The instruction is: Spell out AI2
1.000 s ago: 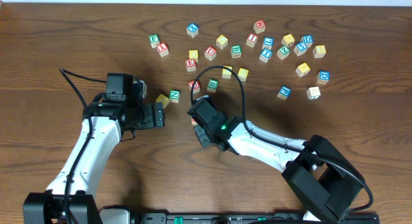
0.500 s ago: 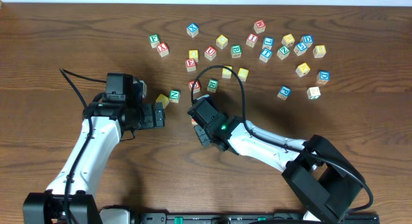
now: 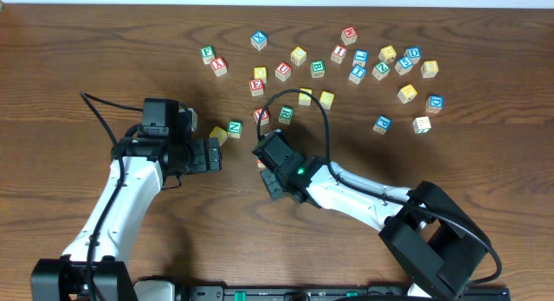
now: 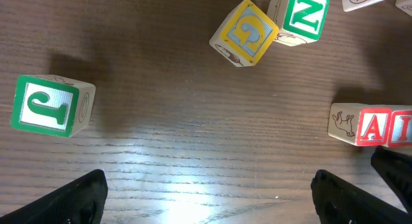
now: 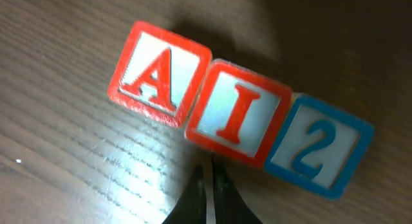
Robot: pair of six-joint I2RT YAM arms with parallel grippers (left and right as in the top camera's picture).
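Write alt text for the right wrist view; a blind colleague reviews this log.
Three touching wooden cubes, red A, red I, blue 2, spell AI2 in a slanted row on a wooden table. The right gripper, fingers shut, points at the I from below.

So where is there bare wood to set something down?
Bare wood: the far-left stretch beside the leftmost green wooden cube; the near strip between the left arm and right arm; the right side nearer than the pale wooden cube. Crowded: the scattered letter cubes along the far edge, and around the red A cube, red I cube and blue 2 cube.
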